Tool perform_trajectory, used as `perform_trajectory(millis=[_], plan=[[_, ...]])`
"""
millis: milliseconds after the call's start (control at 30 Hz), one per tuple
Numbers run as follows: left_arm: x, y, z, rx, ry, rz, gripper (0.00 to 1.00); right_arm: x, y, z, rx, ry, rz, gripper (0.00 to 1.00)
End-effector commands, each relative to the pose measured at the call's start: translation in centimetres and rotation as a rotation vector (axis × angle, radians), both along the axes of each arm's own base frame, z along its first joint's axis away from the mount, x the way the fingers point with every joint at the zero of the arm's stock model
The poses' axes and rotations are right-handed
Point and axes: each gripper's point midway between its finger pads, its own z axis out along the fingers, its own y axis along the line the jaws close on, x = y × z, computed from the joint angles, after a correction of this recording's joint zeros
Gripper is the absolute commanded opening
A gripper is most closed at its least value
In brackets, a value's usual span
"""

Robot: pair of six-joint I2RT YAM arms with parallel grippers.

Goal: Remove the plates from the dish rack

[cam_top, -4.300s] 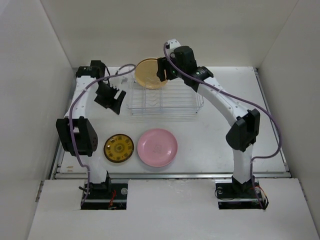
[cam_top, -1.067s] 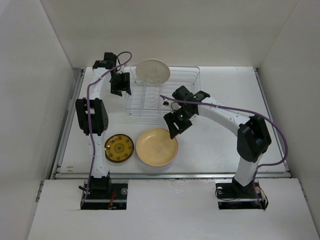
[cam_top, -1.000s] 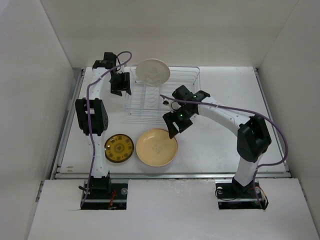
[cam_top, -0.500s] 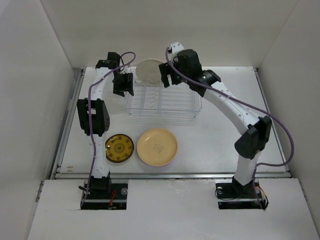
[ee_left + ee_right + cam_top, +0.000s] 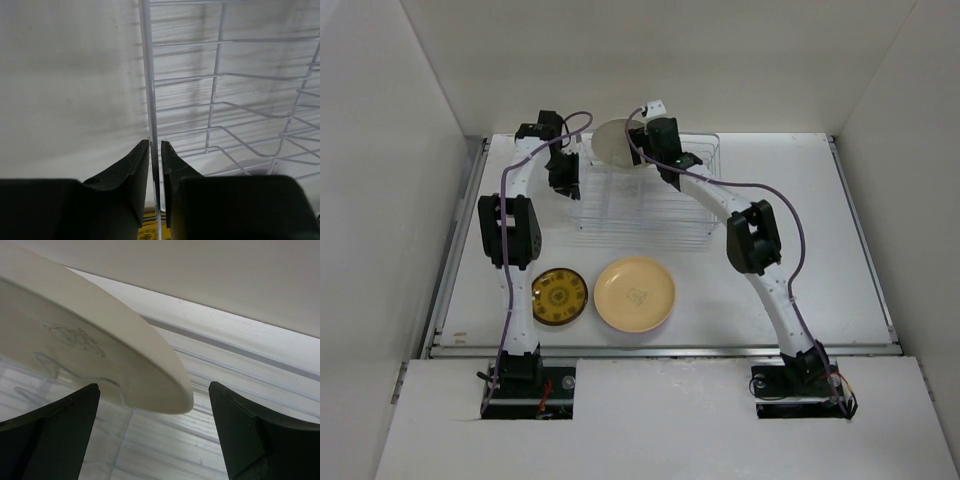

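Note:
The dish rack (image 5: 650,200) stands at the back of the table, and one cream plate (image 5: 612,142) leans upright in its far left end. My right gripper (image 5: 638,150) is open at that plate's right edge. In the right wrist view the plate's rim (image 5: 100,350) hangs between the widely spread fingertips of the right gripper (image 5: 154,386), touching neither. My left gripper (image 5: 565,175) is at the rack's left side. In the left wrist view the left gripper (image 5: 155,143) is shut on the rack's rim wire (image 5: 148,75).
On the table in front of the rack lie a tan plate (image 5: 635,293) and, to its left, a smaller patterned amber plate (image 5: 557,296). White walls enclose the table on the left, back and right.
My right arm swung from the tan plate on the table back to the rack and opened wide around the cream plate's edge. My left gripper closed on the rack's rim wire.

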Motion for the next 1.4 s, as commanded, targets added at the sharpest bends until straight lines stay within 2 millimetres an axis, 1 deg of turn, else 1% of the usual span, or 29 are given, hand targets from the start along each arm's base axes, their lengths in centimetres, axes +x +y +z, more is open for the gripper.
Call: perform_trajectory(millis=[0,33,67,133,167,200,267,300,333,367,400,467,500,567,700,733,800,833,900,933,967,1000,1033,1133,1167,1200,1233,1300,1367], plan=[[-1.1,0.3,-0.9,0.011,0.061,0.004,0.08,2.8,0.3,9.8,0.186,-0.286,-0.059,0.93],[-1.2,0.3,-0.9,0.011,0.061,0.004,0.06,2.9,0.6,9.9,0.194,-0.294,-0.044,0.93],[-1.1,0.8,-1.4,0.012,0.072,0.014,0.05,2.9,1.0,9.9,0.209,-0.289,-0.029,0.86],[-1.0,1.3,-1.8,0.012,0.081,0.025,0.02,3.1,1.4,9.6,0.226,-0.286,0.012,0.79],[-1.0,1.3,-1.8,0.012,0.081,0.025,0.0,3.3,1.1,9.6,0.228,-0.285,0.021,0.71],[-1.0,1.3,-1.8,0.012,0.081,0.025,0.0,3.3,1.5,8.5,0.231,-0.264,0.038,0.65],[-1.0,1.7,-2.2,0.012,0.09,0.034,0.0,3.2,1.9,7.9,0.234,-0.248,0.086,0.43],[-1.0,1.6,-2.2,0.004,0.091,0.032,0.0,3.0,2.0,8.0,0.243,-0.241,0.096,0.25],[-1.0,1.4,-2.1,-0.005,0.092,0.03,0.0,2.9,2.2,8.0,0.244,-0.24,0.105,0.17],[-1.0,1.4,-2.1,-0.005,0.092,0.03,0.0,3.0,1.5,7.9,0.24,-0.234,0.096,0.11],[-1.1,1.4,-2.5,-0.005,0.101,0.03,0.0,3.0,1.5,7.7,0.24,-0.234,0.096,0.01],[-1.1,1.4,-2.5,-0.005,0.101,0.03,0.0,2.6,1.8,8.1,0.247,-0.236,0.123,0.0],[-1.1,1.4,-2.5,-0.005,0.101,0.03,0.0,2.6,1.3,8.6,0.249,-0.238,0.128,0.0],[-1.0,1.8,-2.5,-0.005,0.101,0.039,0.0,2.2,1.8,8.9,0.255,-0.234,0.164,0.0],[-0.8,1.6,-2.2,-0.018,0.095,0.045,0.0,1.2,2.0,11.3,0.28,-0.253,0.199,0.0],[-0.8,1.5,-2.2,-0.027,0.095,0.042,0.0,0.6,1.7,13.9,0.304,-0.283,0.2,0.0],[-0.6,1.4,-1.9,-0.033,0.093,0.065,0.0,0.0,1.4,15.6,0.325,-0.309,0.201,0.0],[-0.6,1.3,-1.9,-0.036,0.096,0.074,0.0,-0.9,0.8,18.6,0.343,-0.356,0.194,0.0],[-0.6,1.6,-1.9,-0.043,0.104,0.11,0.0,-1.5,0.0,20.5,0.358,-0.398,0.173,0.0],[-0.5,1.5,-1.8,-0.05,0.112,0.137,0.0,-1.7,-0.6,20.9,0.363,-0.415,0.148,0.0],[-0.5,1.5,-2.1,-0.054,0.114,0.151,0.0,-2.2,-1.1,22.6,0.373,-0.44,0.14,0.0],[-0.2,1.2,-2.0,-0.07,0.108,0.16,0.0,-2.1,-1.1,22.2,0.355,-0.437,0.141,0.0],[-0.5,1.2,-2.3,-0.071,0.125,0.172,0.0,-2.3,-1.3,22.9,0.351,-0.449,0.142,0.0],[-0.8,0.2,-2.1,-0.125,0.146,0.202,0.0,-2.2,-1.5,22.9,0.327,-0.458,0.135,0.0],[-0.8,0.2,-1.6,-0.127,0.136,0.201,0.0,-2.0,-1.4,22.3,0.323,-0.45,0.134,0.0],[-0.9,0.0,-1.8,-0.14,0.146,0.213,0.0,-1.8,-1.3,21.9,0.31,-0.451,0.135,0.0],[-1.1,0.0,-1.5,-0.144,0.148,0.225,0.0,-1.7,-1.6,21.9,0.296,-0.456,0.126,0.0],[-1.1,-0.2,-0.9,-0.154,0.137,0.221,0.0,-1.1,-1.3,20.3,0.274,-0.438,0.126,0.0],[-1.0,-0.3,0.1,-0.164,0.124,0.243,0.0,-1.0,-1.6,20.0,0.258,-0.432,0.113,0.0]])
